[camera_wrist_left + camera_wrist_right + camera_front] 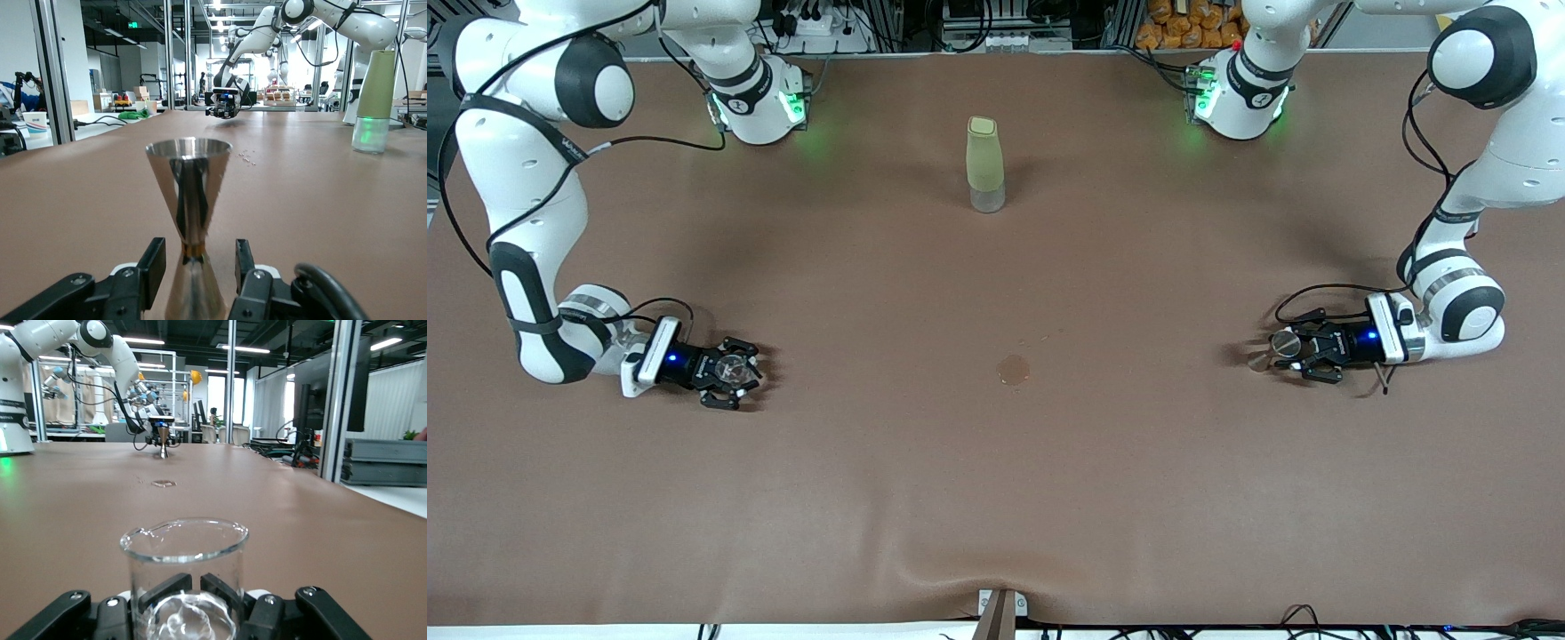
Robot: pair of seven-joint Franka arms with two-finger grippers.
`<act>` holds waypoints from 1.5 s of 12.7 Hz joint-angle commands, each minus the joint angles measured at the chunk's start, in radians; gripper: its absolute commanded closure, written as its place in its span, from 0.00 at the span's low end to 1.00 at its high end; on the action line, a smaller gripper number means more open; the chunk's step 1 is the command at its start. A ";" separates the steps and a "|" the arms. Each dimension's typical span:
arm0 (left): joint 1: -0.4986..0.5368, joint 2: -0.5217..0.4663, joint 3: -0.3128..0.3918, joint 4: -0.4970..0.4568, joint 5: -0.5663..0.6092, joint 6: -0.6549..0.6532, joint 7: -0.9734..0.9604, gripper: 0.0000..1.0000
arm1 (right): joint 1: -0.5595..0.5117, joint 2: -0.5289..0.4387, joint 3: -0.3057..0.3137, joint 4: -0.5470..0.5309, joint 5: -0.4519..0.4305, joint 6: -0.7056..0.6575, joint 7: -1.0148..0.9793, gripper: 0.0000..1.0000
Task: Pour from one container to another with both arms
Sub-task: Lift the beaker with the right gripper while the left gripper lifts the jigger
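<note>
A clear glass beaker (pixel 735 365) (pixel 183 550) stands on the brown table (pixel 996 480) toward the right arm's end. My right gripper (pixel 740 373) (pixel 201 588) is low at the table and shut on it. Its dark fingers show through the glass. Toward the left arm's end stands a steel hourglass-shaped jigger (pixel 1285 344) (pixel 189 180), upright. My left gripper (pixel 1279 356) (pixel 198 260) is around its lower cone, open, with a small gap on each side of the metal. I cannot tell whether either vessel holds liquid.
A tall pale green bottle (pixel 985 164) (pixel 373 93) with a clear base stands near the robots' bases, midway between the arms. A small round wet patch (pixel 1014 369) (pixel 163 483) lies on the table between the two grippers.
</note>
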 commanded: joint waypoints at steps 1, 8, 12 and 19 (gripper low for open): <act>-0.005 0.009 -0.013 0.010 -0.028 -0.005 0.018 0.55 | 0.047 -0.114 -0.009 -0.072 0.025 -0.004 0.020 1.00; -0.005 0.015 -0.015 0.012 -0.028 0.000 0.018 0.55 | 0.181 -0.487 -0.015 -0.331 0.068 0.005 0.381 1.00; -0.005 0.024 -0.015 0.012 -0.028 0.001 0.018 0.58 | 0.228 -0.659 -0.025 -0.422 0.069 0.008 0.577 1.00; -0.005 0.030 -0.015 0.021 -0.019 0.003 0.047 0.88 | 0.283 -0.846 -0.036 -0.534 0.071 0.051 0.700 1.00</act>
